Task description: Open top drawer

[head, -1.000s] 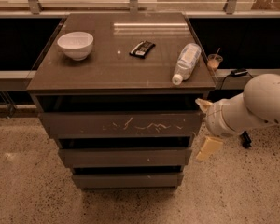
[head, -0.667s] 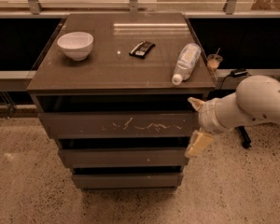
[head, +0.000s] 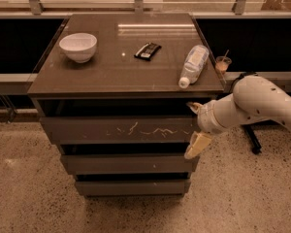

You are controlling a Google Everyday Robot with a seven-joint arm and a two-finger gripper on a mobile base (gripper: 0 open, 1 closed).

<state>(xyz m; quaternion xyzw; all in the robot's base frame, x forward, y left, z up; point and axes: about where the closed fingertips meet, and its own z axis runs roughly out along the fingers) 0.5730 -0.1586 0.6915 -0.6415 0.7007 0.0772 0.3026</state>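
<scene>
at right end of top drawer [head: 87, 130], claw [head: 195, 126] spread wide, fingers above and below it

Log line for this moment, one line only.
phase: pre-grasp | gripper: open, at right end of top drawer front | top drawer: looks closed | on cabinet top: white bowl, plastic bottle, dark packet

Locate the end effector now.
In the camera view, the end effector sits right of centre, at the right end of the top drawer, below the bottle.
</scene>
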